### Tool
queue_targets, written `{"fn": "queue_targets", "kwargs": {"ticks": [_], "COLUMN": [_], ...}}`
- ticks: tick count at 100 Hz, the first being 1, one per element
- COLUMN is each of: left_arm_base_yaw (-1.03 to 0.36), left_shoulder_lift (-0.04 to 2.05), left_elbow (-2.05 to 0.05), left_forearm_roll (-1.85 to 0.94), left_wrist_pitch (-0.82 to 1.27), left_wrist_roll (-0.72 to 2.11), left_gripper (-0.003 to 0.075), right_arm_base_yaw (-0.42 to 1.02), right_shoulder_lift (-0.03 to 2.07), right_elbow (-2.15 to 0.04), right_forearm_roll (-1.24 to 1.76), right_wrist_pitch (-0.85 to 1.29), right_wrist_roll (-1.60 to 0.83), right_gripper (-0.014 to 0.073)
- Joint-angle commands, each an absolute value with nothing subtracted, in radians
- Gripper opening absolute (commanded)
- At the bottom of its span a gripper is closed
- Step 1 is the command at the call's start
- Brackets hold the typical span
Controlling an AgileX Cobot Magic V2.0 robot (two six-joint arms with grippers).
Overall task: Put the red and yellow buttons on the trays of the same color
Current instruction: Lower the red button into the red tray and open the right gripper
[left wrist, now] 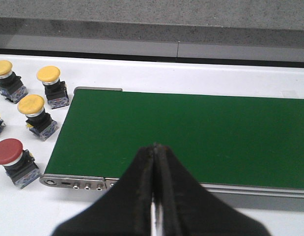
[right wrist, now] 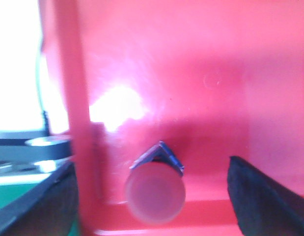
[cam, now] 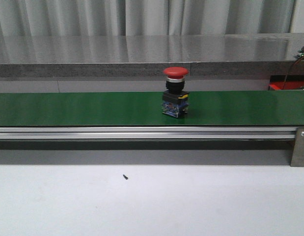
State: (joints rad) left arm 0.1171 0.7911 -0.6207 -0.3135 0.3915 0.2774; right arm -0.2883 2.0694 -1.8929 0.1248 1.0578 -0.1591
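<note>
Red button (cam: pixel 175 92) upright on belt (cam: pixel 83 108): rigid, top-heavy; grip the black body. Left gripper (left wrist: pixel 154 150) closed empty; right gripper (right wrist: pixel 152 196) open

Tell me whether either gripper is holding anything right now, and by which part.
Nothing is held. The left gripper is shut on nothing above the green belt. The right gripper is open over the red tray, fingers clear of the button there.

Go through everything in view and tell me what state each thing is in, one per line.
Red mushroom-head push button on the green conveyor belt: upright, untouched.
Three yellow push buttons: upright beside the belt's end.
Red push button beside them: upright, tilted slightly.
Red button in the red plastic tray: upright between the fingers, free.
Left gripper: shut, empty.
Right gripper: open.
</note>
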Motion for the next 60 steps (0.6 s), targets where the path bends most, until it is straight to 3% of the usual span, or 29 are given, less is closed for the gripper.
{"fn": "queue_targets", "kwargs": {"ticks": [1,24,60], "left_arm_base_yaw": [0.11,0.11,0.11], "left_shoulder_lift": [0.787,0.787,0.787], "left_elbow": [-0.647,-0.647,-0.647], "left_forearm_roll": [-0.332,-0.332,-0.332], "left_wrist_pitch": [0.325,0.325,0.325], "left_wrist_roll": [0.277,0.277,0.277], "left_gripper": [-0.002,-0.002,-0.002], "right_arm_base_yaw": [-0.286,-0.237,-0.095], "right_shoulder_lift": [1.955,1.79,1.499], "right_elbow": [-1.937,-1.878,-1.537], "right_forearm_roll": [0.192,0.308,0.31], "right_wrist_pitch": [1.066,1.094,1.053], "right_wrist_roll": [-0.18,-0.28,-0.307], "right_gripper": [0.0615,0.0615,0.0615]}}
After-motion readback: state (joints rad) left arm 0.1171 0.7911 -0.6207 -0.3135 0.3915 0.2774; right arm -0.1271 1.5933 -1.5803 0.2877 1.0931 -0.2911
